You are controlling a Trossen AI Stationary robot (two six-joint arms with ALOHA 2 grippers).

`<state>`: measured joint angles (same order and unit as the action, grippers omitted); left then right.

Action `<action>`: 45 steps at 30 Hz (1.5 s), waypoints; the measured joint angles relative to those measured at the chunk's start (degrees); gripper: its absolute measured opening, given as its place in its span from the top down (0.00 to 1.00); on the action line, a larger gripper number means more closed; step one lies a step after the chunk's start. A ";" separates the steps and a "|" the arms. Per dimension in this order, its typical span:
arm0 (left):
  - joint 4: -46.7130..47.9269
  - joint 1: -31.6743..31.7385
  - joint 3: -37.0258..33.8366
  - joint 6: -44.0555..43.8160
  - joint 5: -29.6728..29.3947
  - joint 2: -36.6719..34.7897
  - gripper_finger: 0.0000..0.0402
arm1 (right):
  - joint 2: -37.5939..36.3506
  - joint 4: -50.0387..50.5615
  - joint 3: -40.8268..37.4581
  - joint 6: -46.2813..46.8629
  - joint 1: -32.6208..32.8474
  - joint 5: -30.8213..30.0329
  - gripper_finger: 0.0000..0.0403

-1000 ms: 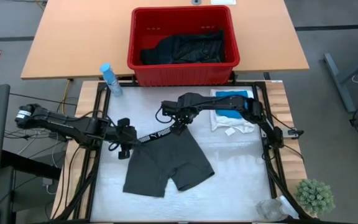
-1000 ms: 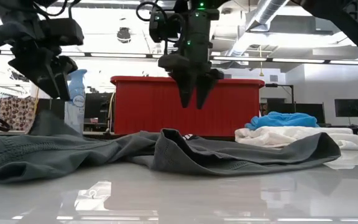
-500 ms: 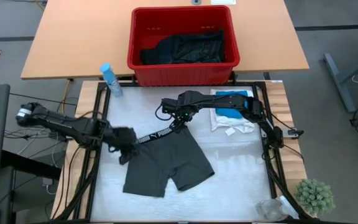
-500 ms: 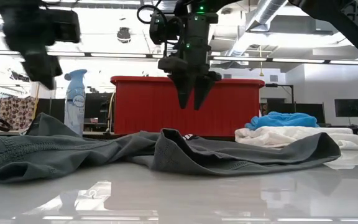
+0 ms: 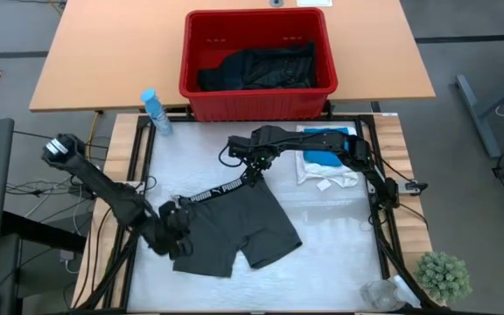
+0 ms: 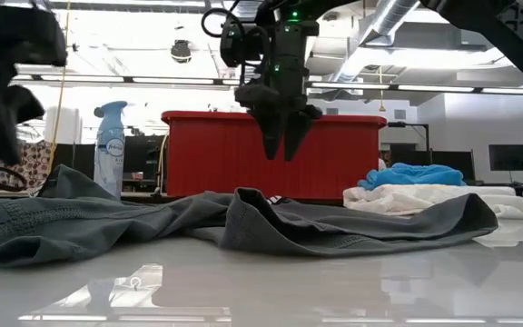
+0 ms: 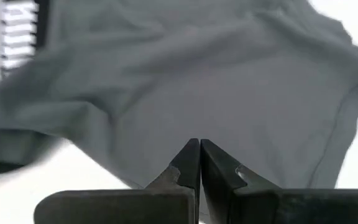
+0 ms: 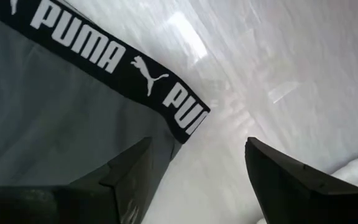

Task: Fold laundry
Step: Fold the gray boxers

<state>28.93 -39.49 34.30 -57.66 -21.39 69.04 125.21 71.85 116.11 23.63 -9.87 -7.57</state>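
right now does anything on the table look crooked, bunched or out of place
The dark grey shorts lie askew, their black waistband running diagonally, with a raised fold in the middle in the low view. The left gripper is shut by their left leg; the right gripper hangs open over the waistband's end.

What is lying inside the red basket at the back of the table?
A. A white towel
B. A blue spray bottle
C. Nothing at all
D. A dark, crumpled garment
D. The high view shows a dark garment bunched up inside the red basket, while the spray bottle stands outside it.
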 joint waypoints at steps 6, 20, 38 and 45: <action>-4.33 -2.97 0.76 -5.69 -1.19 10.87 1.00 | 0.00 -0.08 0.00 -1.19 -0.10 0.00 0.32; -13.41 -9.37 2.60 -32.43 9.72 18.53 1.00 | 0.00 0.30 0.00 -3.15 -1.41 0.32 0.32; -12.53 -5.78 2.42 -23.56 2.33 0.88 1.00 | 0.56 -14.87 -0.53 -1.16 0.94 6.19 0.32; 4.58 -5.79 2.34 -28.94 -1.11 -4.98 1.00 | 0.85 -18.44 -7.06 -0.02 0.80 6.28 0.32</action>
<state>33.51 -45.28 36.64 -86.60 -22.50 64.06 126.06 53.41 109.06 23.61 -9.07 -1.29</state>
